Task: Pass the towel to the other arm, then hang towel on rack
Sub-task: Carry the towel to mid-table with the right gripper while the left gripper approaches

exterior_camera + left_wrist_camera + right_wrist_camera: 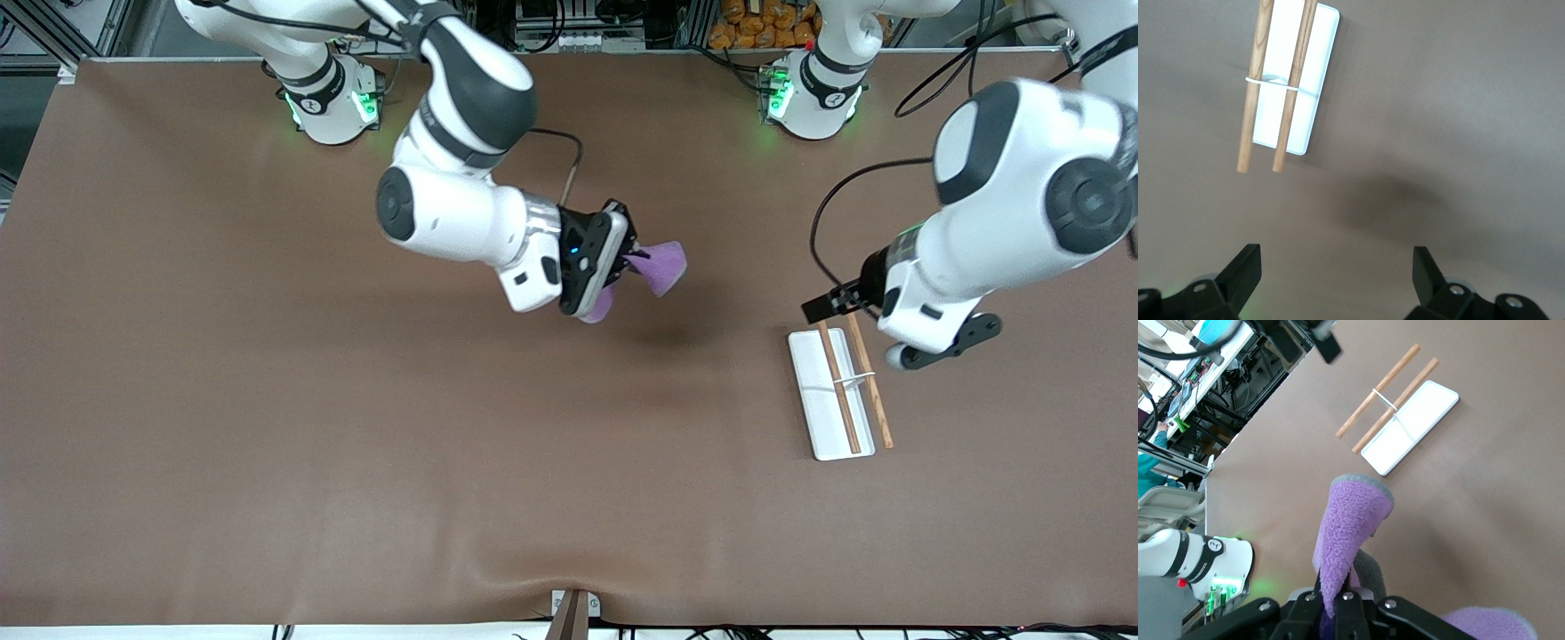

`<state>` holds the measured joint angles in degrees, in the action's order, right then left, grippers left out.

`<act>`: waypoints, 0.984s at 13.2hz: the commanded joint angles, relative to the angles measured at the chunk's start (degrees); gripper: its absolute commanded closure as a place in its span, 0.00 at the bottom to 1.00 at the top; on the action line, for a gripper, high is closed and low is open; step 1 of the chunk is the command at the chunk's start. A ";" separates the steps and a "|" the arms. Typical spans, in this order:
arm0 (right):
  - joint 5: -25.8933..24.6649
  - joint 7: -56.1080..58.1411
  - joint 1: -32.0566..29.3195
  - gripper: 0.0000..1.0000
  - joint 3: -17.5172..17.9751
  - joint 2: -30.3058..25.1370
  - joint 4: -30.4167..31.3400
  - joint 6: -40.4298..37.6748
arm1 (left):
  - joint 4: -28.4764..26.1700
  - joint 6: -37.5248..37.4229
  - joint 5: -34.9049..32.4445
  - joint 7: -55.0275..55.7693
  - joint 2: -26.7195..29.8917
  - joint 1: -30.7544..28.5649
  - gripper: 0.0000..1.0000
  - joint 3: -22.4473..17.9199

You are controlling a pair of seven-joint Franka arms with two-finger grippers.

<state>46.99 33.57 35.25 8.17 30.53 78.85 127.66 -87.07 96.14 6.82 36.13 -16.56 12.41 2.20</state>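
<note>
My right gripper (629,258) is shut on the purple towel (662,267) and holds it in the air over the middle of the table; the cloth sticks out past the fingers (1338,597) and shows in the right wrist view (1350,527). The rack (840,391), a white tray with two brown rods, lies toward the left arm's end of the table; it also shows in the left wrist view (1288,80) and the right wrist view (1401,420). My left gripper (1336,280) is open and empty, up in the air beside the rack.
The brown table (356,444) runs wide on all sides. A small clamp (573,613) sits at the table edge nearest the front camera. Black cables (827,222) trail near the left arm.
</note>
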 commanded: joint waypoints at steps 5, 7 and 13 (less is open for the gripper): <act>-3.83 -0.79 2.72 1.00 -0.79 1.99 -1.24 3.83 | 2.08 1.42 9.86 15.07 -0.92 -0.11 0.00 -0.09; -4.54 -0.79 2.72 1.00 -0.79 2.08 -1.24 3.83 | 1.82 0.89 12.78 23.68 -1.80 1.38 0.00 -0.09; -4.89 -0.79 2.80 1.00 -0.79 2.25 -1.15 3.83 | 2.43 0.89 18.23 37.70 -6.02 4.46 0.17 0.53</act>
<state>43.14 33.57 37.44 7.76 32.13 78.84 131.41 -85.92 97.58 23.81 71.30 -22.02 16.73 2.89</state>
